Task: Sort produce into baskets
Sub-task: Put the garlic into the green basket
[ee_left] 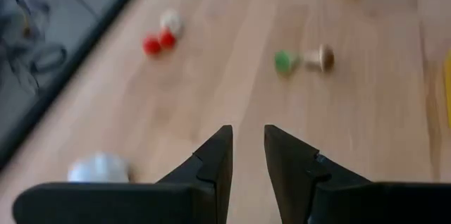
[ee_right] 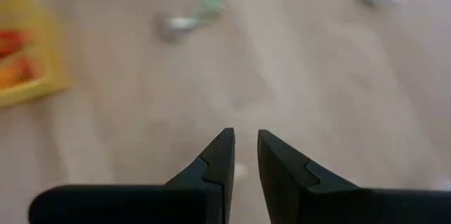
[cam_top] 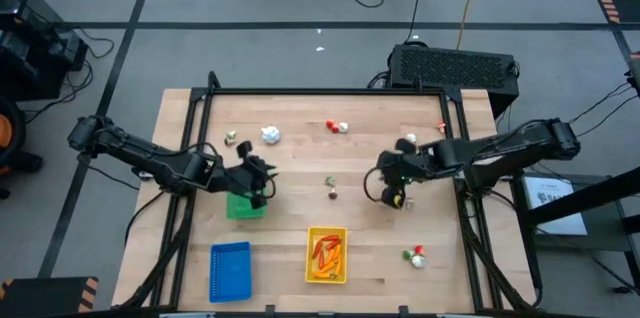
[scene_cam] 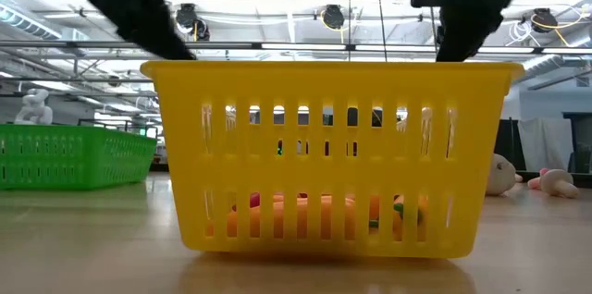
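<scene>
My left gripper [cam_top: 264,174] [ee_left: 248,131] hangs above the table beside the green basket [cam_top: 245,205], open with nothing between its fingers. My right gripper [cam_top: 384,180] [ee_right: 245,134] hangs over bare wood at the right of centre, its fingers a narrow gap apart and empty. Loose produce lies on the table: a white bulb [cam_top: 271,135], a red-and-white pair [cam_top: 338,126] and a green-and-brown piece [cam_top: 331,189] between the grippers. The yellow basket [cam_top: 326,255] holds orange and red pieces. The blue basket [cam_top: 230,270] stands near the front edge.
More small pieces lie at the far left [cam_top: 231,139], at the far right [cam_top: 407,144] and at the near right [cam_top: 416,256]. A dark frame [cam_top: 330,91] borders the wooden table. The low view is mostly filled by the yellow basket [scene_cam: 328,155].
</scene>
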Available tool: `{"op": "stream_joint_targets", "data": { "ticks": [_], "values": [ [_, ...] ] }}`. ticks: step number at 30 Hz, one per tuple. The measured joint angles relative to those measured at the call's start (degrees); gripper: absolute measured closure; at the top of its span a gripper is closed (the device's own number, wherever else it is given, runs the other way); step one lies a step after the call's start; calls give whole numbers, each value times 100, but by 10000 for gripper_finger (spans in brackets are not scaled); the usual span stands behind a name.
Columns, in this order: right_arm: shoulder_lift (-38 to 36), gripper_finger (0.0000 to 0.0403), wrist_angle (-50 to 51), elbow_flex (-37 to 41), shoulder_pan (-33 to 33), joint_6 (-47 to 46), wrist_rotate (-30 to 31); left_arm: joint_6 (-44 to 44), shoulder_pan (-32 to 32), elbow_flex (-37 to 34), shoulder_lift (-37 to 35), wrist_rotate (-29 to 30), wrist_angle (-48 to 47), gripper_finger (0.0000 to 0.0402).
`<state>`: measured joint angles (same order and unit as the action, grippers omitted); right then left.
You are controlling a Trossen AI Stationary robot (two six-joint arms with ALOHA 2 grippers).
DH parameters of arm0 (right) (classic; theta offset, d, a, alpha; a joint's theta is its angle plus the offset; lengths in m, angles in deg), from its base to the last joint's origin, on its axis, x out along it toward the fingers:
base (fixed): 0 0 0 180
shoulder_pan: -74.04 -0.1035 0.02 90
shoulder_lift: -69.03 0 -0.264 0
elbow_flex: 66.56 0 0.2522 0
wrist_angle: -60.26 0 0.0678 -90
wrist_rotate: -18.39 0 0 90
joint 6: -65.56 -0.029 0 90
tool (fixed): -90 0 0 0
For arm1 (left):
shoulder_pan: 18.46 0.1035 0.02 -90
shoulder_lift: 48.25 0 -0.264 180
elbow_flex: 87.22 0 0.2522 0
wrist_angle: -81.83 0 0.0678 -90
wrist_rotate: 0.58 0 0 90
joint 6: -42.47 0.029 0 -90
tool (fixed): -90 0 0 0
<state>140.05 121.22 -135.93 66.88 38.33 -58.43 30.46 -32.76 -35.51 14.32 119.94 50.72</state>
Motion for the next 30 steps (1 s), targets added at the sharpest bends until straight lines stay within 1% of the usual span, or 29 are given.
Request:
{"op": "stream_joint_targets", "data": {
  "ticks": [2,3,5,7,9,11,14,17,20,24,28,30],
  "values": [
    [2,349,769,-291,189,-628,320,324,172,3,-2,-183,318,310],
    [1,348,1172,-405,333,-833,342,441,279,4,-2,-364,371,309],
    [0,343,1854,-500,671,-931,239,492,460,4,-2,-687,351,300],
    [4,331,2157,-475,1041,-828,159,510,615,4,9,-946,336,282],
    [2,311,2182,-409,1427,-624,91,532,716,2,20,-1148,334,259],
    [49,285,2127,-329,1870,-410,-112,529,771,2,20,-1266,350,234],
    [212,241,1855,-247,2496,-316,-292,529,769,2,20,-1290,352,202],
    [457,196,1594,-245,3013,-102,-293,529,770,2,20,-1290,362,183],
    [769,158,1237,-245,3356,65,-292,527,771,2,20,-1288,363,178],
    [1237,123,970,-245,3653,333,-303,496,770,0,20,-1288,359,178],
    [1769,106,1071,-245,3886,310,-352,498,771,-2,19,-1288,334,178],
    [2020,104,1073,-245,3990,518,-433,526,769,-2,20,-1288,311,178]
  ]
}}
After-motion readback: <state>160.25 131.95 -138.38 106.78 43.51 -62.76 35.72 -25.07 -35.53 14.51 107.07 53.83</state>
